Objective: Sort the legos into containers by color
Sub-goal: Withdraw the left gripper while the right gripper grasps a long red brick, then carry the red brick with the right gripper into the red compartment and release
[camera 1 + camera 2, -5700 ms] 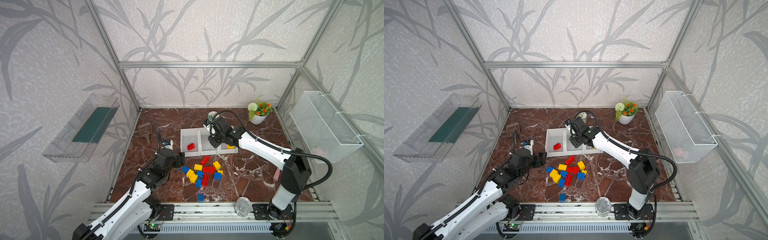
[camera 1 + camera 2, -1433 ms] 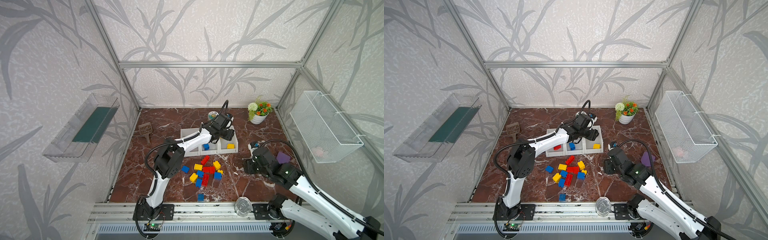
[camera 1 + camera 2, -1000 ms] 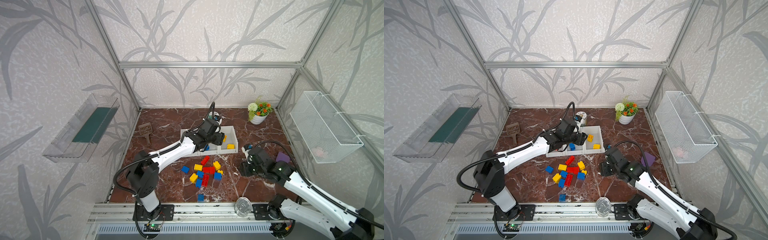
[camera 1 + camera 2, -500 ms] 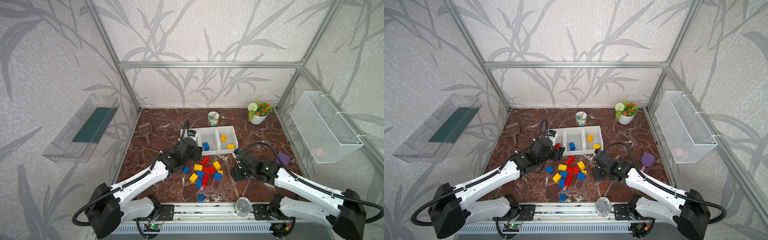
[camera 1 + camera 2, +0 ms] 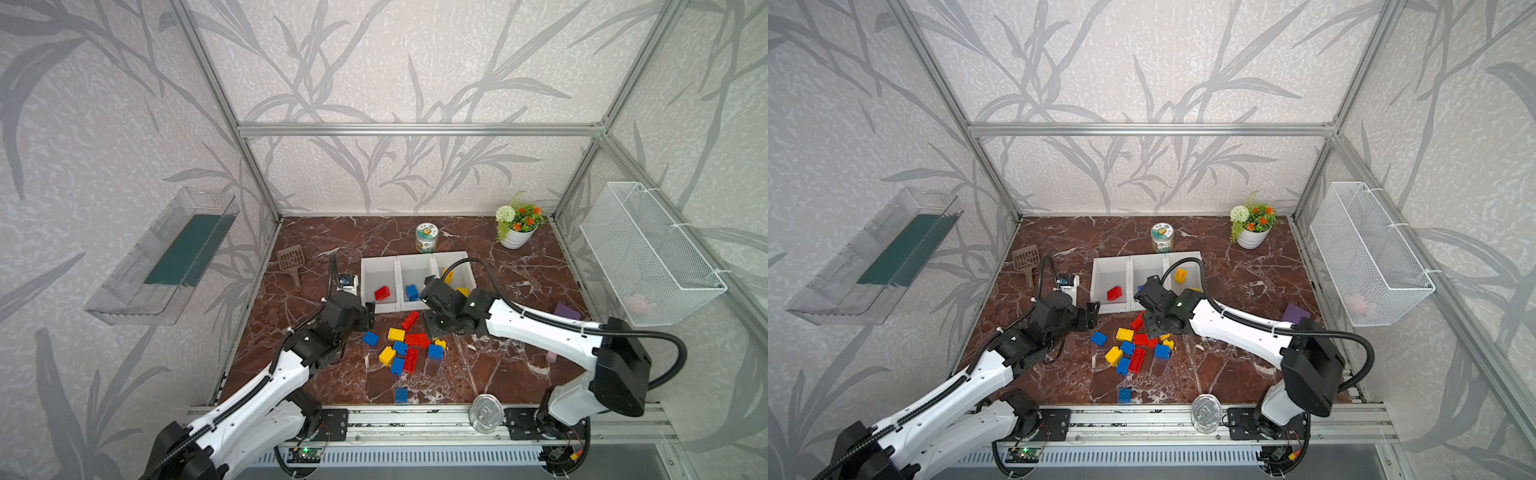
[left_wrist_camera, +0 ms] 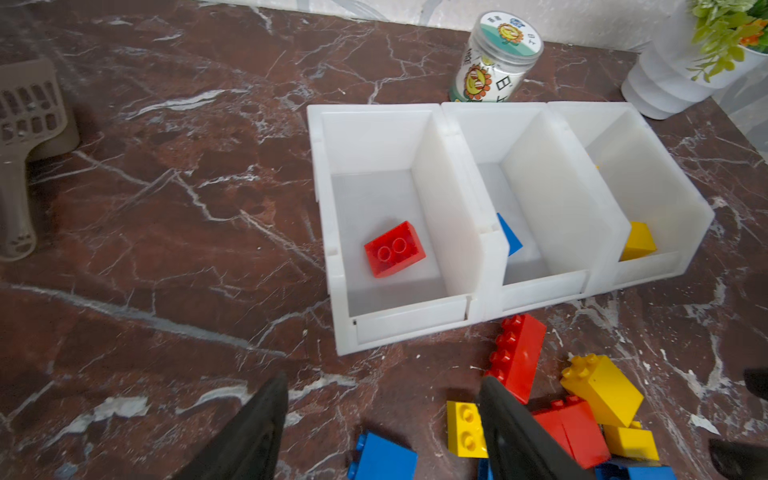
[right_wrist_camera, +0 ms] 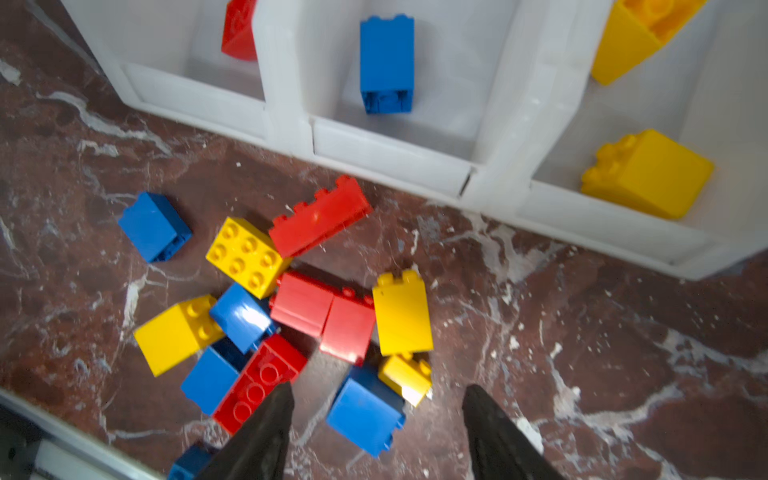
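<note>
Red-brown marble forms the surface [image 5: 519,266], closed in by leaf-patterned walls [image 5: 374,83]. At its middle stand the containers [image 6: 453,187], three white bins joined in a row.

Sorting has barely begun, I judge. The bin nearest the left arm holds one red brick [image 6: 395,253], the middle bin one blue brick [image 7: 386,54], and the third bin two yellow bricks [image 7: 646,178]. About a dozen legos [image 5: 410,359] lie loose in a mixed heap just in front of the bins. A lone blue brick [image 5: 401,395] sits apart from them, near the front rail [image 5: 415,419].

The left claw [image 6: 384,378] hangs open and empty at the heap's edge. The right claw [image 7: 378,388] is also open, with nothing held, poised above the heap.
</note>
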Robot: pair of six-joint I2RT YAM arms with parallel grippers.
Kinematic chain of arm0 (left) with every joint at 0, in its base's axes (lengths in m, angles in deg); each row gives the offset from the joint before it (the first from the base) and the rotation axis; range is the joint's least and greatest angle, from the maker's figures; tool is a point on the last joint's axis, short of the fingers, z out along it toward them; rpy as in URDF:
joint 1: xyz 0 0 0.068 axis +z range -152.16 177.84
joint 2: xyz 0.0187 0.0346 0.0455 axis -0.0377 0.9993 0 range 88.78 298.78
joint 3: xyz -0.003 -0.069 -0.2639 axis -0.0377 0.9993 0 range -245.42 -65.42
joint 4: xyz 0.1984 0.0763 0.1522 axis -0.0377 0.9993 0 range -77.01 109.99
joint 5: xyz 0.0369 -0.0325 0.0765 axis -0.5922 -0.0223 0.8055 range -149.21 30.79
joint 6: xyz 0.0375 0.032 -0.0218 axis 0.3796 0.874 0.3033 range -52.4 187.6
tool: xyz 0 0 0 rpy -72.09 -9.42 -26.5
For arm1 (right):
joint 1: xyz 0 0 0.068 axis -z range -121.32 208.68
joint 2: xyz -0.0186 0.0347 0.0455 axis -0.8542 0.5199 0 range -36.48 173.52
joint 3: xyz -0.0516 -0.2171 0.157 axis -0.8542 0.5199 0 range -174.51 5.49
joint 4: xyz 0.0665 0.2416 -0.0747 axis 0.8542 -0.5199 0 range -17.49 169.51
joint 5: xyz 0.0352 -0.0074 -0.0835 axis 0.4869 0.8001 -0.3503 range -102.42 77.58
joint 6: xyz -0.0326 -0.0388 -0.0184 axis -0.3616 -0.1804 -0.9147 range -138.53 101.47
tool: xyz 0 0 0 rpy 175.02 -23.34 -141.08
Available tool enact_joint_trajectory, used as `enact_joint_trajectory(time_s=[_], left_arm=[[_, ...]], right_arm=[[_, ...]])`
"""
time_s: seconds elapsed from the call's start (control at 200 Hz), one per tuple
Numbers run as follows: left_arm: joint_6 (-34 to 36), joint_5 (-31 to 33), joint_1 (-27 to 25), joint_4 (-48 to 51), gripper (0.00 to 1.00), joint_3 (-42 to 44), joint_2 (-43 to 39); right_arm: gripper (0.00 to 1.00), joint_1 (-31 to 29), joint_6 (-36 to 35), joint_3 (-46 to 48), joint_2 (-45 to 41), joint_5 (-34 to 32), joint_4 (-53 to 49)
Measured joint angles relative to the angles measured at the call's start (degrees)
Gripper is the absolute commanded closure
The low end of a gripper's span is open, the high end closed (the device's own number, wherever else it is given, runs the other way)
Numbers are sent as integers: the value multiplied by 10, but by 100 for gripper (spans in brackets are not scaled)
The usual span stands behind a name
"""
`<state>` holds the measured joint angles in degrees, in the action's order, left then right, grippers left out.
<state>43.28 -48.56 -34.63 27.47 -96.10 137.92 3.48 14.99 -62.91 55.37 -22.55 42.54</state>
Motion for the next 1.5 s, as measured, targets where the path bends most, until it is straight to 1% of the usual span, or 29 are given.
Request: enact_joint_trajectory(time_s=[0.06, 0.2, 0.345, 0.49, 0.775, 0.925, 1.14, 1.24, 1.32, 1.44, 1.505], left_arm=[[-2, 1, 2, 13, 24, 10, -21], [-4, -1, 2, 40, 24, 23, -69], [-13, -7, 2, 48, 24, 40, -111], [-21, -24, 2, 47, 24, 57, -119], [-30, -55, 2, 36, 25, 59, -89], [-30, -61, 2, 31, 25, 60, -89], [-33, -67, 2, 28, 25, 61, -89], [-34, -73, 2, 26, 25, 61, -89], [-34, -76, 2, 26, 25, 61, -89], [-36, -80, 2, 24, 25, 61, -89], [-37, -81, 2, 23, 25, 61, -89]], right_arm=[[31, -6, 9, -31, 38, -16, 0], [30, -22, 56, -94, 119, -57, -4], [30, -28, 110, -115, 163, -87, -7], [30, -29, 151, -120, 180, -104, -8], [30, -29, 210, -160, 221, -129, -12], [30, -29, 235, -162, 232, -137, -17], [32, -29, 252, -150, 237, -133, 4], [34, -28, 253, -144, 241, -126, 12], [38, -25, 255, -134, 241, -117, 18], [47, -24, 261, -115, 241, -109, 25], [53, -23, 263, -108, 241, -107, 25]])
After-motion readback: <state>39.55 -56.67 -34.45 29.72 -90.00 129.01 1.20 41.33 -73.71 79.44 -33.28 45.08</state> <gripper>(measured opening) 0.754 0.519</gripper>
